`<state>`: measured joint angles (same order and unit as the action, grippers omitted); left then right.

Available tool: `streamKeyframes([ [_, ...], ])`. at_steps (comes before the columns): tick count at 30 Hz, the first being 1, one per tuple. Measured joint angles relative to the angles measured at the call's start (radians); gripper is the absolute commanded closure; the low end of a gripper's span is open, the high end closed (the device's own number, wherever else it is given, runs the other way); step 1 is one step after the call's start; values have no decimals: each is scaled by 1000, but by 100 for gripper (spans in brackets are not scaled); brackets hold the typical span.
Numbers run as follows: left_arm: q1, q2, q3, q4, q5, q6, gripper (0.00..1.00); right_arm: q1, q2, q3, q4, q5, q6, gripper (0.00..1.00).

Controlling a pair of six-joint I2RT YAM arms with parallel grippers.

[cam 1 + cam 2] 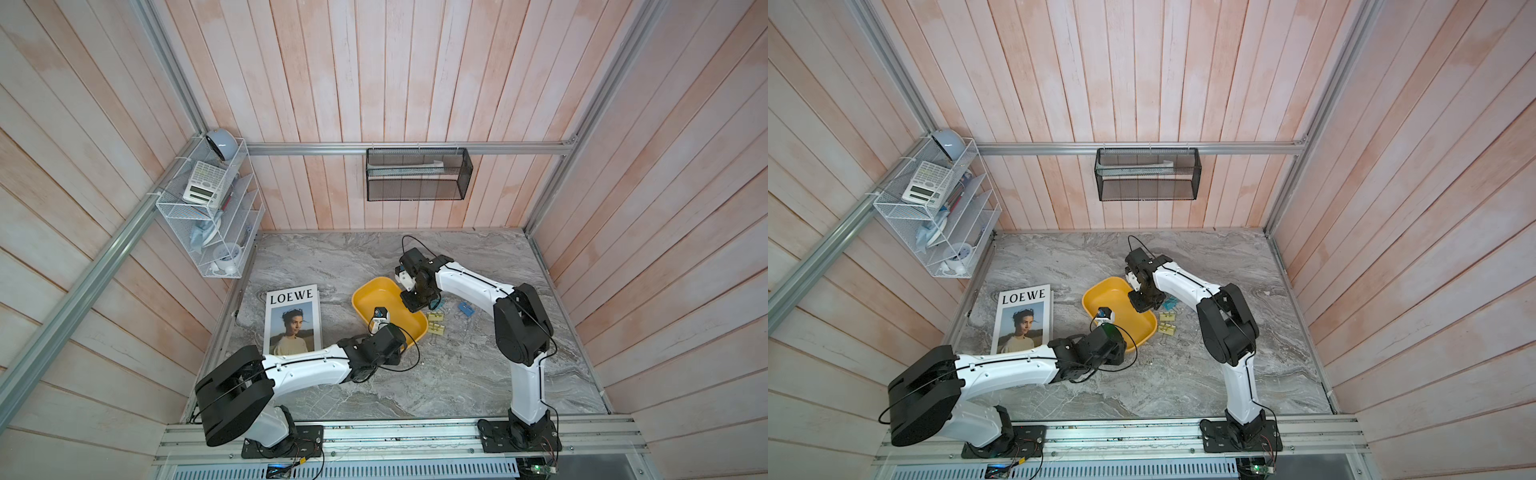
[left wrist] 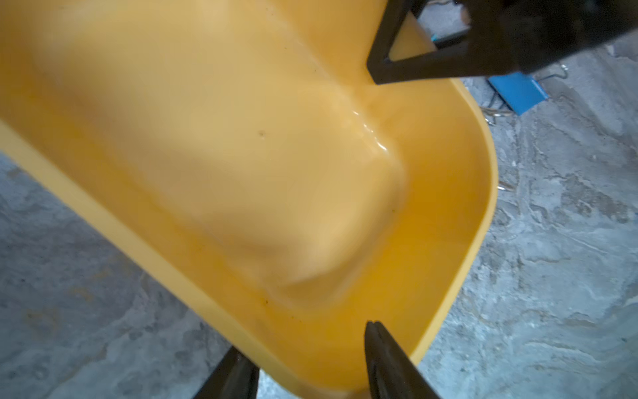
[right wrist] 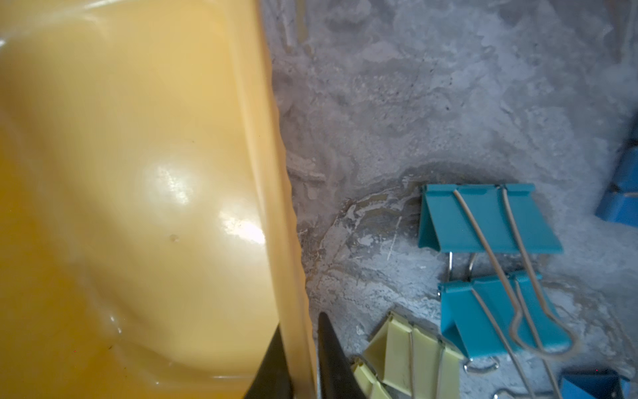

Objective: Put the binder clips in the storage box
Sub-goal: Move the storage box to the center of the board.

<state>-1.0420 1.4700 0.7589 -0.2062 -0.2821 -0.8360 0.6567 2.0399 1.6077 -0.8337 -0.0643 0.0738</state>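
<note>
Two teal binder clips (image 3: 483,224) — looped wire handles

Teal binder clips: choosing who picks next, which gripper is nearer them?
Right. The right gripper straddles the storage box rim beside the teal binder clips; the left gripper straddles the opposite rim.

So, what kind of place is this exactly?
Probably a mock office desk set up for robot trials: a calculator in a white wire rack, a magazine on the marble-look tabletop, and binder clips.
</note>
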Motion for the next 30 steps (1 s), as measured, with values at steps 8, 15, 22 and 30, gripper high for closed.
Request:
streamKeyframes([
  [8, -41, -78, -54, -21, -8, -92, 24, 44, -8, -46, 2, -11, -43, 76],
  [15, -42, -146, -52, -39, -6, -103, 0, 75, -18, -57, 2, -18, -69, 49],
  [22, -43, -148, -20, -101, 16, -90, 0, 47, -93, -77, 13, -45, -74, 46],
  [30, 26, -244, 33, -188, 42, -32, 0, -70, -240, -164, 51, -145, -13, 43],
])
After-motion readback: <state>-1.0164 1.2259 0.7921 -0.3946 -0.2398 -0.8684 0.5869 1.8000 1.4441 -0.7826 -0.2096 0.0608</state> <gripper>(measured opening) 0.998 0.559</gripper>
